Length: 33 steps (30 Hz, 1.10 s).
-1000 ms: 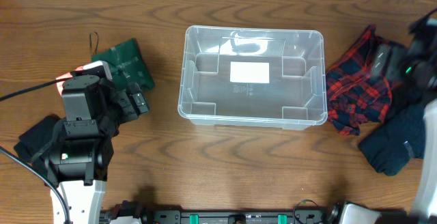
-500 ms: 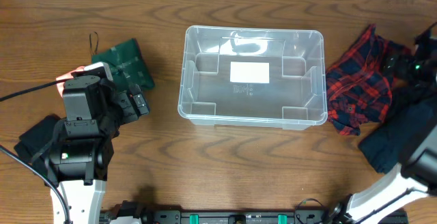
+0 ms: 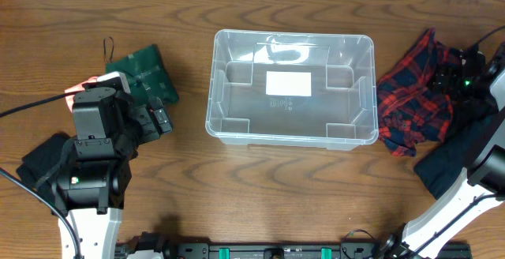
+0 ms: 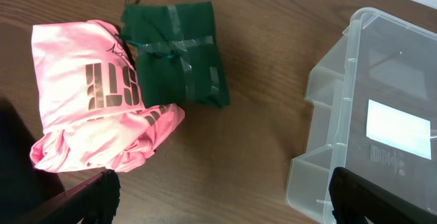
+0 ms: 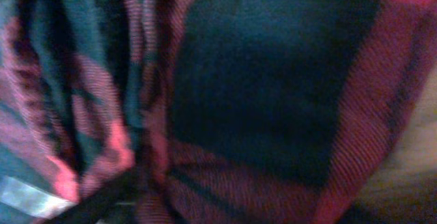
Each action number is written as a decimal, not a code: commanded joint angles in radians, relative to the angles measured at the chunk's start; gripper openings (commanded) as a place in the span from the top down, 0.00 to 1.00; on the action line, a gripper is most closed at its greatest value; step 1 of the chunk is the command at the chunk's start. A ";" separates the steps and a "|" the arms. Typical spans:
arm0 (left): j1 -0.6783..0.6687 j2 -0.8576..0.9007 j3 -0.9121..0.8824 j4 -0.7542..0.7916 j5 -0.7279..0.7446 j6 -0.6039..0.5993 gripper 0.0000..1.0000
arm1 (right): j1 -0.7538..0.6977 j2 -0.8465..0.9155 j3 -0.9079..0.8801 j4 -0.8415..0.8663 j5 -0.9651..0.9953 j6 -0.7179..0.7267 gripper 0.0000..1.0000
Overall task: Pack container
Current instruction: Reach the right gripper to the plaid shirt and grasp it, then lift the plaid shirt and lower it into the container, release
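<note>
1. Writing first: the pink shirt (image 4: 95,125) has big bronze block letters. I can make out "ST" and that's it, since the rest is folded under. The white label (image 4: 399,128) on the container's bottom has a line of tiny print, too small to read. No brand names visible anywhere.
2. Compared with a second ago, the right arm (image 3: 481,133) has swung in from the tabletop's (image 3: 260,188) edge, and the right jaws are now down on the plaid shirt (image 3: 414,93). The left arm (image 3: 91,156), the container (image 3: 290,88) and the other clothes haven't budged.
3. The container sits upright mid-tabletop with nothing in it, between the two arms.
4. Left jaws: spread wide and holding nothing, hovering near the pink shirt and the green folded cloth (image 4: 176,53). The container is off to their right, clearly apart.
5. Right jaws: the wrist camera shows only blurry red-and-black plaid right up close, so I can't tell if they're wide or pinched. The container is to their left, just past the plaid shirt.
6. A dark garment (image 3: 461,160) lies near the plaid shirt, and a black one (image 3: 43,160) lies by the left arm.
</note>
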<state>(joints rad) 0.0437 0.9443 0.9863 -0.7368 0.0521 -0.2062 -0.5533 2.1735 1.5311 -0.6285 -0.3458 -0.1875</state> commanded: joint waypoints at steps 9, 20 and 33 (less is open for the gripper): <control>-0.003 -0.002 0.024 -0.003 -0.008 -0.002 0.02 | 0.004 -0.125 -0.001 -0.030 -0.109 0.082 0.99; -0.003 -0.002 0.024 -0.008 -0.008 -0.002 0.02 | 0.085 -0.668 0.000 -0.109 -0.114 0.095 0.99; -0.003 -0.002 0.024 -0.019 -0.008 -0.002 0.02 | 0.502 -0.870 0.000 -0.124 -0.114 0.052 0.99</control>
<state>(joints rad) 0.0437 0.9443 0.9863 -0.7528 0.0517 -0.2062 -0.1253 1.2846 1.5223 -0.7601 -0.4461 -0.0952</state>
